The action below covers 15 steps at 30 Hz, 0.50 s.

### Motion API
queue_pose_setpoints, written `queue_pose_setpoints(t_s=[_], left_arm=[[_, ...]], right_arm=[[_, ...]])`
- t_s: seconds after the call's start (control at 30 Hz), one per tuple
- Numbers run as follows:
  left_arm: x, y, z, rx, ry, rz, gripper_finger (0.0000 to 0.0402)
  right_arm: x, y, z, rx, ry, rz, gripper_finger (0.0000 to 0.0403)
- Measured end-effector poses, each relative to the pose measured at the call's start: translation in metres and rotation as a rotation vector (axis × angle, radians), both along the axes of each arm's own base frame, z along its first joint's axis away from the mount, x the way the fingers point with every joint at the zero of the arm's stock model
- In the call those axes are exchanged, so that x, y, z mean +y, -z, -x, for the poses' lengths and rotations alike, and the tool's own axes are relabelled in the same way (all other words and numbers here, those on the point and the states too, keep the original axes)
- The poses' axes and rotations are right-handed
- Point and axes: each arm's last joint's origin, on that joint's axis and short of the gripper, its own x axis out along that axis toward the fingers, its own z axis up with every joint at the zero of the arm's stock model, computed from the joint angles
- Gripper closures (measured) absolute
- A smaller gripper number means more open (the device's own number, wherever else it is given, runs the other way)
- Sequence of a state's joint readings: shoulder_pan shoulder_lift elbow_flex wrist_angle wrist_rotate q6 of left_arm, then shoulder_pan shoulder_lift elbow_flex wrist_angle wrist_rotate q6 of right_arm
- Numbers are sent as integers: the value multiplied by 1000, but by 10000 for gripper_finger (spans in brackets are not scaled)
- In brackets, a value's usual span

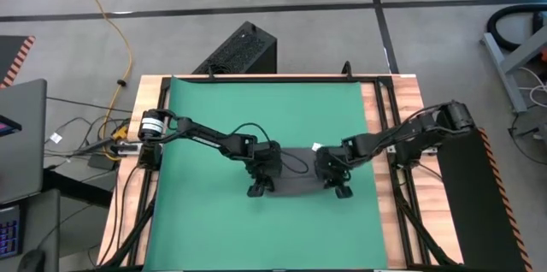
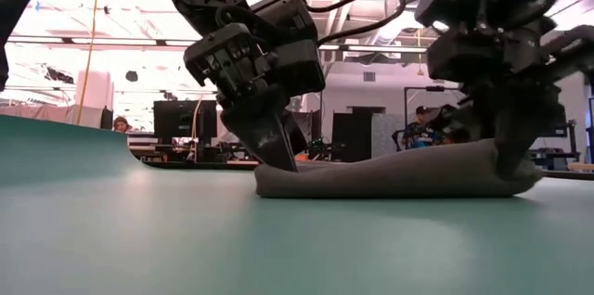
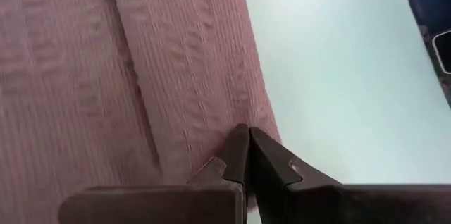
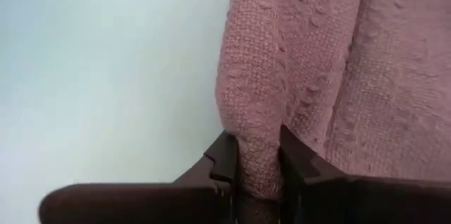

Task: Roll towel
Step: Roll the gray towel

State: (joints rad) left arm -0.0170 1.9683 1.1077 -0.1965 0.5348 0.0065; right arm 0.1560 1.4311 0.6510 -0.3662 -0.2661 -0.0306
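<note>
The wooden bench (image 1: pixel 389 221) fills the middle of the high view, most of it covered by the green mat (image 1: pixel 256 118). The two dark arms reach in from the left and right edges and meet near the frame's centre. There the towel (image 1: pixel 297 185), a dark grey bunched strip, lies on the mat between them, just below centre; in the low view it is a low mound right of centre. The left gripper (image 1: pixel 256 188) presses down at the towel's left end, its jaws fully closed tip to tip with no cloth between them. The right gripper (image 1: pixel 343 189) stands at the right end, jaws narrowed onto a pinched fold of towel
</note>
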Motion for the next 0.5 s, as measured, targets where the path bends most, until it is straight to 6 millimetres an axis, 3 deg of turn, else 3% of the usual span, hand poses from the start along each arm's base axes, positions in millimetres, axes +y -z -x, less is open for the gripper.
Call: queue_pose_setpoints(t_s=[0.37,0.5], left_arm=[[-2,-1,-1,2,-3,42,401],[-6,0,0,1,17,41,402]], right_arm=[[-41,3,5,80,77,-325,336],[-52,6,12,116,116,-356,336]])
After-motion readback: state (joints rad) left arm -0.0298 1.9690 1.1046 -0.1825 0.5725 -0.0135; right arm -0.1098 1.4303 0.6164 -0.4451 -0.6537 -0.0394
